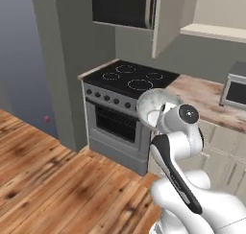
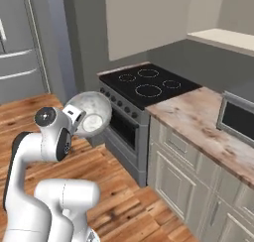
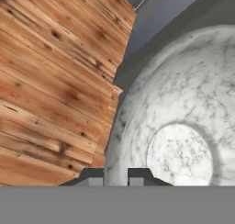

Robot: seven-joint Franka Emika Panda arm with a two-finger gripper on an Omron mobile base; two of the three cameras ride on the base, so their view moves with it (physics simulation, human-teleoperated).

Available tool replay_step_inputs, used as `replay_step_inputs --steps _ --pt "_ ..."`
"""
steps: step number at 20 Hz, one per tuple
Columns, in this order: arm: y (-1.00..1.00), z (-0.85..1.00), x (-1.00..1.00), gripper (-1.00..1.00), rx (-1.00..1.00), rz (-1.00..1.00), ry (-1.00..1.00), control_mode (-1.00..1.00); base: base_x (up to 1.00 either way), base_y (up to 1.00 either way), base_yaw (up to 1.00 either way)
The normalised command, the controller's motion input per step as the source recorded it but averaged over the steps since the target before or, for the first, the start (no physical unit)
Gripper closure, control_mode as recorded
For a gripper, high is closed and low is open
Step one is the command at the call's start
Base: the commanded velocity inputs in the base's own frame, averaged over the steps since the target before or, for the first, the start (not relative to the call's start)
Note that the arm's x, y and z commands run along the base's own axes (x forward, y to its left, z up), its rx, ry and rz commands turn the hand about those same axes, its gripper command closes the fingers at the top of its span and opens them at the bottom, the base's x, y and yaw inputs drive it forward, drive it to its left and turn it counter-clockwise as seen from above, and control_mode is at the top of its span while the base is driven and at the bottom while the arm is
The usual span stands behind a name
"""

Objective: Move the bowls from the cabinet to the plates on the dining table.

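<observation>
A mottled grey-white stone-look bowl (image 1: 153, 105) is held up in front of the arm's wrist, tipped on its side, with the black stove behind it. In the right base view the bowl (image 2: 90, 113) hangs over the wooden floor, left of the oven door. The hand view looks at the bowl's (image 3: 183, 122) veined inside and round bottom from close up. My gripper (image 3: 115, 175) is shut on the bowl's rim. A cream cabinet door (image 1: 168, 18) stands open above the stove. The plates and the dining table are out of view.
A black-topped stove (image 1: 129, 77) with a silver oven front stands ahead. To its right runs a marble counter (image 2: 198, 114) over cream drawers, carrying a silver appliance (image 2: 238, 118). Wooden floor (image 1: 53, 180) opens to the left. A grey fridge (image 2: 20, 57) stands far left.
</observation>
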Motion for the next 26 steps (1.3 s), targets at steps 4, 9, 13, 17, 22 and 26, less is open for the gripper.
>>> replay_step_inputs --steps 4,9,13,17,22,26 --pt "0.0 0.0 0.0 1.0 0.0 0.0 0.0 1.0 -0.33 0.84 0.34" --pt "0.0 0.0 0.0 1.0 0.0 0.0 0.0 1.0 0.02 0.51 0.24" --pt "0.0 0.0 0.0 1.0 0.0 0.0 0.0 1.0 0.55 0.14 0.2" --pt "0.0 0.0 0.0 1.0 0.0 0.0 0.0 1.0 0.89 0.09 0.2" --pt "0.0 0.0 0.0 1.0 0.0 0.0 0.0 1.0 1.0 0.09 0.14" --pt "0.0 0.0 0.0 1.0 0.0 0.0 0.0 1.0 1.0 0.29 0.13"
